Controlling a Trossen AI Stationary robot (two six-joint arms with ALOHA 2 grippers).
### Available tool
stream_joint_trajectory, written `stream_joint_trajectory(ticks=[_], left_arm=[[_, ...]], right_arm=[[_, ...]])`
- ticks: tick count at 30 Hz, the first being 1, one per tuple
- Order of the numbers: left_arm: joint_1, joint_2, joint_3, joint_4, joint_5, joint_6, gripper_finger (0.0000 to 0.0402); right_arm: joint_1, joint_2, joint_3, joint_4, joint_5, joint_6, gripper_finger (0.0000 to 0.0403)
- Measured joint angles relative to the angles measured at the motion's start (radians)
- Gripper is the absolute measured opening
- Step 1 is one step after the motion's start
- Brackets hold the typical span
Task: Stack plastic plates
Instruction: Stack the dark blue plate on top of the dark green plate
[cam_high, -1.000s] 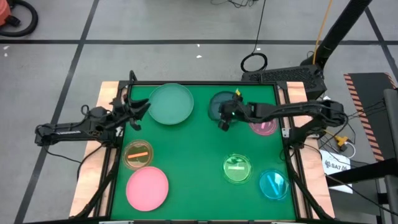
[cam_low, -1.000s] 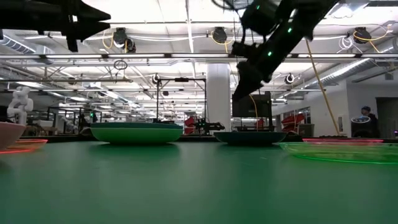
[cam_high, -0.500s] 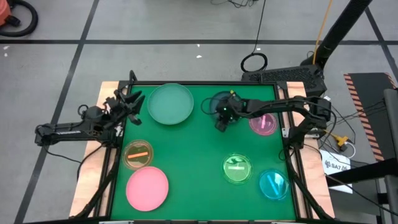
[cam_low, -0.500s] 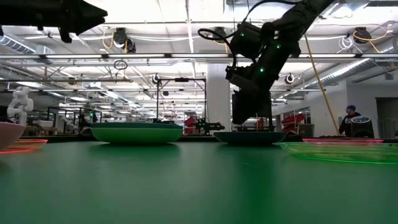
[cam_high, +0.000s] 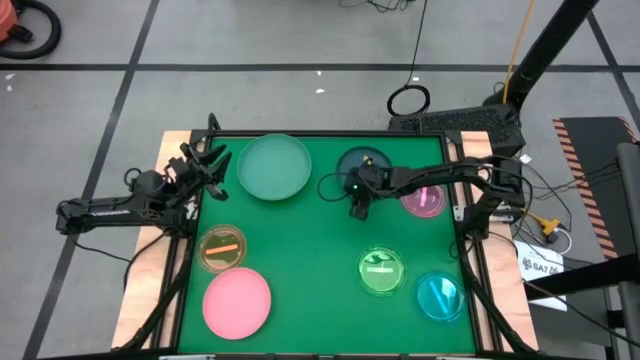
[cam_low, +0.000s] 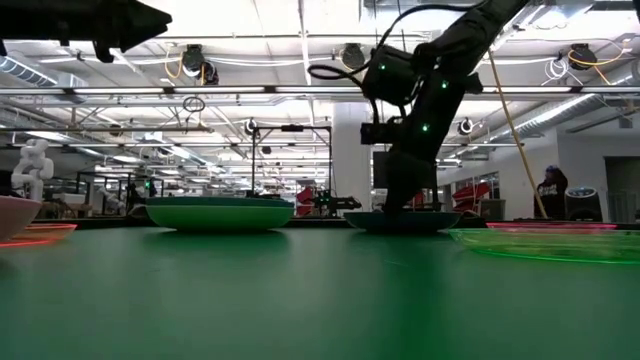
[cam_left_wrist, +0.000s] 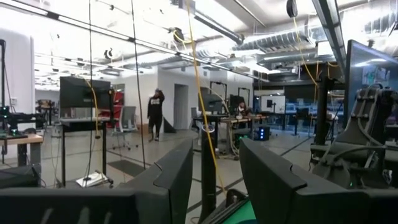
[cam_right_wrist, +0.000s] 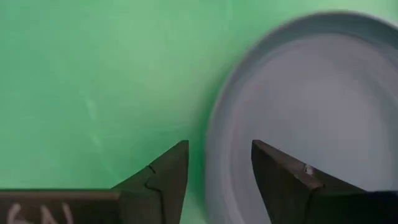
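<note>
The dark teal plate lies flat on the green mat toward the far side, and also shows as the dark teal plate. My right gripper points down at its near rim. In the right wrist view my right gripper is open, one finger over the mat and one over the plate's inside. The grey-teal plate rests on the green mat. My left gripper is open and raised over the table's left edge; my left gripper looks out into the room. My right gripper comes from above, pointing down, with its open fingers on either side of the dark teal plate's near rim. Whether a finger touches the rim cannot be told. The plate lies flat on the mat.
A pink plate and an amber plate lie near left. Magenta, green and cyan plates lie on the right half. The mat's middle is bare. A raised frame borders the mat.
My right gripper has tipped to point more steeply down. It has come down at the dark teal plate's near rim, drifting a little toward the near edge. My left gripper has turned a little, staying at the table's left edge.
</note>
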Motion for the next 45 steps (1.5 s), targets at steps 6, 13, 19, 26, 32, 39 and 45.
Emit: stream_joint_trajectory(ticks=[6, 13, 19, 26, 32, 39, 45], left_arm=[[0.000, 0.000, 0.000, 0.000, 0.000, -0.005, 0.0138], [0.001, 0.000, 0.000, -0.021, 0.000, -0.007, 0.0138], [0.001, 0.000, 0.000, -0.037, 0.001, -0.021, 0.0138], [0.001, 0.000, 0.000, -0.042, 0.001, -0.023, 0.0138], [0.001, 0.000, 0.000, -0.044, 0.001, -0.023, 0.0138], [0.001, 0.000, 0.000, -0.054, 0.001, -0.020, 0.0138], [0.001, 0.000, 0.000, -0.058, 0.001, -0.019, 0.0138]], right_arm=[[-0.004, 0.027, 0.000, 0.006, 0.011, 0.017, 0.0155], [-0.005, 0.076, 0.000, 0.023, 0.012, 0.012, 0.0127], [-0.005, 0.074, 0.000, 0.026, 0.014, 0.014, 0.0068], [0.000, 0.067, 0.002, 0.012, 0.072, -0.010, 0.0010], [0.020, 0.014, 0.000, -0.004, 0.115, -0.064, 0.0005], [0.021, -0.031, 0.084, -0.033, 0.103, -0.084, 0.0005], [0.021, -0.030, 0.159, 0.064, 0.112, -0.222, 0.0004]])
